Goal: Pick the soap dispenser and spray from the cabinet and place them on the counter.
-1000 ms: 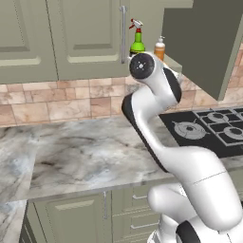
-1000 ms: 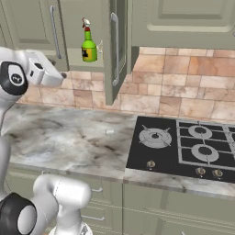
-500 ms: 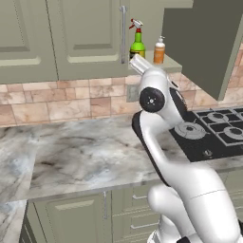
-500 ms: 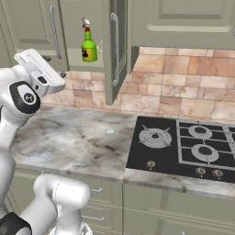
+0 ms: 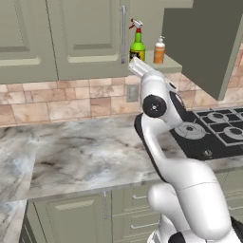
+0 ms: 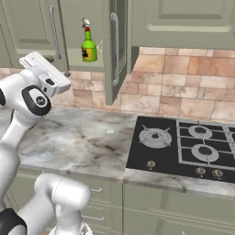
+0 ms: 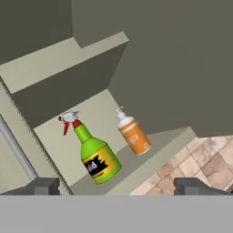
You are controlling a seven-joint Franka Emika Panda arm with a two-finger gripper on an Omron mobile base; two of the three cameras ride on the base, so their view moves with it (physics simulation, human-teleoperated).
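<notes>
My gripper is wide open, holding nothing. The small orange soap bottle with a white pump stands just right of the green spray bottle on the olive-green cabinet's shelf. It looks light and slippery, so I should squeeze its round middle.

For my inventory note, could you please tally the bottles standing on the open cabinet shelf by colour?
Green bottle, the spray: 1
Orange bottle, the soap dispenser: 1
Total: 2, both upright on the cabinet shelf, none on the counter yet.
</notes>
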